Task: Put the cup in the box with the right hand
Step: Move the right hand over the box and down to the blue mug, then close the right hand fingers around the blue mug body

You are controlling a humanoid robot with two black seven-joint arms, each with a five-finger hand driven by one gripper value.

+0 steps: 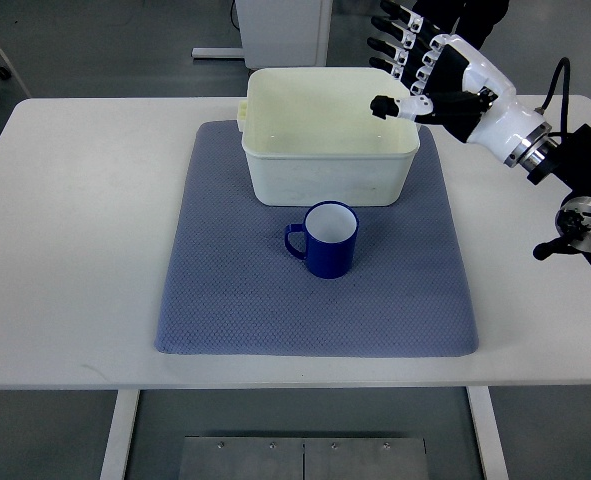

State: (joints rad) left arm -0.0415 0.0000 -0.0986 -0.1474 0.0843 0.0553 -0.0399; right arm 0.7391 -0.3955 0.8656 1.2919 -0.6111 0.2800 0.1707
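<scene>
We see a cream box [330,145] sitting on the far part of a blue-grey mat [225,290], and the mat lies flat on a white surface [65,240]. The box is open on top, and we can look right down into it. We see only its pale floor and walls inside. A blue cup [327,238] stands upright on the mat, just in front of the box's near wall, close to it but not touching that we can tell. The cup is white inside, and we see nothing in it. Its handle sticks out to the picture's left. The right robot hand [425,75] comes in from the right side of the picture, on a white and black arm [535,145]. The robot hand hangs over the far right corner of the box, above the rim. Its fingers [400,45] are spread apart and stretched out past the far side of the box, and its thumb [395,105] points in over the box. The robot hand holds nothing. The cup is well apart from the robot hand, on the other side of the box, the near side. We cannot find any words, labels or brand names on the box, the cup or the mat. The left robot hand does not show in the picture at all.
</scene>
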